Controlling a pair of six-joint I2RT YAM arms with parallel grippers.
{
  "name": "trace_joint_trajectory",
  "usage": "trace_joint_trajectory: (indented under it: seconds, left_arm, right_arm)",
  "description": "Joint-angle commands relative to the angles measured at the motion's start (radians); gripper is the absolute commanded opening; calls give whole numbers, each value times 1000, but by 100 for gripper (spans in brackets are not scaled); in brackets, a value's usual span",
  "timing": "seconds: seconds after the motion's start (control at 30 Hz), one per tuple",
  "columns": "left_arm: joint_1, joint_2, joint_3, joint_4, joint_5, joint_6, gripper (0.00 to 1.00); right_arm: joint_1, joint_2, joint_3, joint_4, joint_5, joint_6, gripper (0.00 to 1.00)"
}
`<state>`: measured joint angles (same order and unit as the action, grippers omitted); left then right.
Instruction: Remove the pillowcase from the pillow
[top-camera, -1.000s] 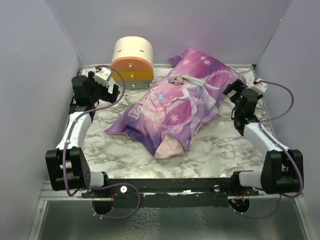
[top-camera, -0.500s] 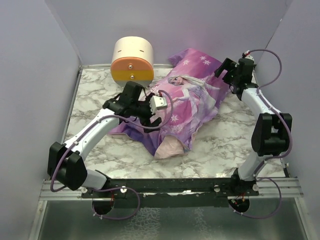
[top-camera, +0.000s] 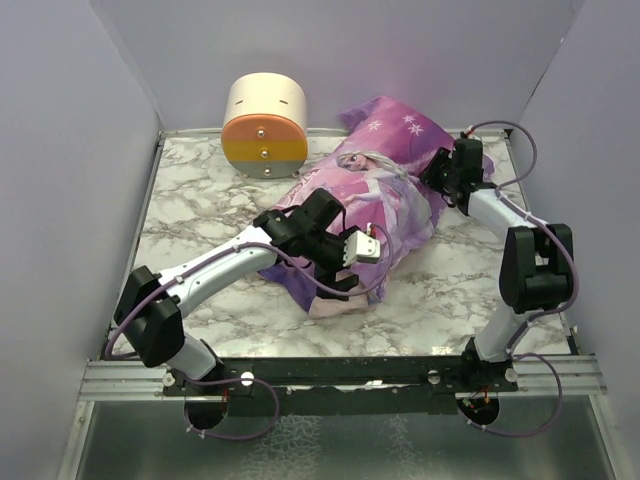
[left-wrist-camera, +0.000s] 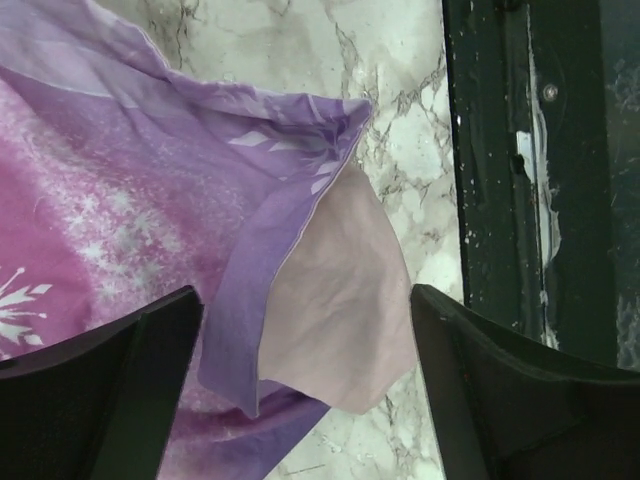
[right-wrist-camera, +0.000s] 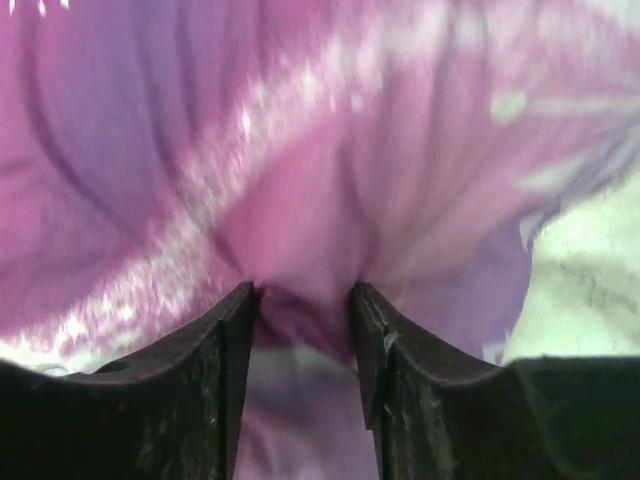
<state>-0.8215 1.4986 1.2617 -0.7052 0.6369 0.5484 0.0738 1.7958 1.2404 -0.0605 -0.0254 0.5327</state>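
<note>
top external view: a marble-patterned table (top-camera: 200, 200) fills the floor of a pale walled booth, with a black rail (top-camera: 340, 370) along its near edge where both arms are bolted. the pillowcase (top-camera: 390, 170) is the biggest thing on the table. it lies slantwise across the middle, its far end up by the back wall on the right and its open end towards the rail. the purple-pink side with the princess and snowflakes faces up. it looks plump and full, and the pillow inside is hidden by the fabric except for its pale pink end.

the left arm (top-camera: 215, 268) stretches from the near left corner across to the open end of the pillowcase. the right arm (top-camera: 500, 215) folds up and reaches to the far right part of the pillowcase. a round cream-and-orange drawer unit (top-camera: 265, 125) stands at the back, just left of the pillowcase's far end.

in the left wrist view the left gripper (left-wrist-camera: 305, 330) has its jaws spread wide above the open end, with the pale pink end (left-wrist-camera: 340, 320) of the pillow lying between them. whether it touches the cloth cannot be told. in the right wrist view the right gripper (right-wrist-camera: 302, 310) is pinched on a gathered fold of the pillowcase, and creases run into the narrow gap between its fingers (right-wrist-camera: 225, 350).
</note>
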Motion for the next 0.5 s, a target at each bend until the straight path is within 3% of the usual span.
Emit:
trace_joint_trajectory:
  seconds: [0.0,0.1,0.3,0.4,0.47]
  left_arm:
    - [-10,4,-28,35,-33,26,76]
    - [-10,-20,-89,66,-82,34,50]
    - [38,-119,-231,137,-176,31,12]
    - [95,-172,-266,119,-177,39,0]
    - [129,-207,-293,93,-170,66,0]
  right_arm:
    - [29,-151,-145,43,96,26,36]
    - [30,-245,-212,24,128,31,21]
    - [30,-439,-380,37,147,10,3]
    - [29,-503,-409,47,175,-18,3]
    - [29,-504,-373,27,201,-30,14]
